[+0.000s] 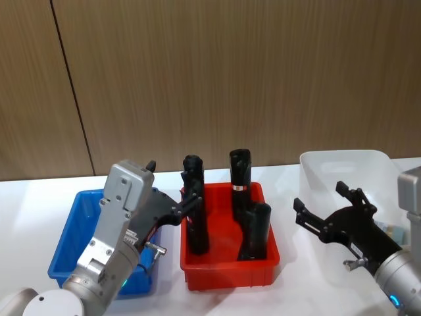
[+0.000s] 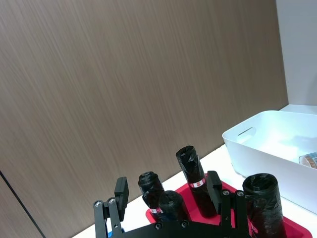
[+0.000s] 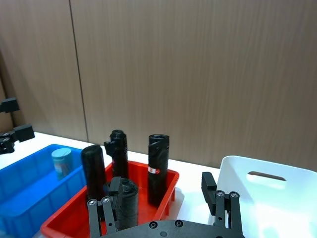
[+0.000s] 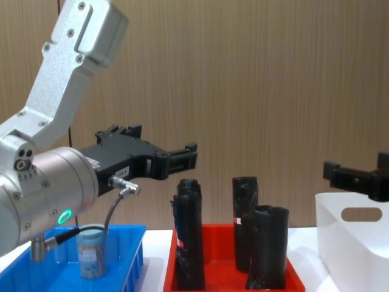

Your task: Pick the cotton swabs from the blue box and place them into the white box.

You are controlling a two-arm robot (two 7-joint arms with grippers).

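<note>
One cotton swab jar (image 4: 91,252) with a pale blue lid stands upright in the blue box (image 4: 130,243); the right wrist view also shows the jar (image 3: 63,161) in that box (image 3: 29,198). My left gripper (image 1: 172,183) hangs open and empty in the air above the blue box's (image 1: 66,237) right side, well above the jar, fingers pointing toward the red bin. Over the left wall of the white box (image 1: 342,164), my right gripper (image 1: 320,196) is open and empty. A round-lidded object (image 2: 309,159) lies inside the white box (image 2: 257,144).
A red bin (image 1: 227,270) sits between the two boxes and holds several tall black rolls (image 1: 240,174) standing upright, reaching close to the left gripper's height. A wood-panelled wall runs behind the white table.
</note>
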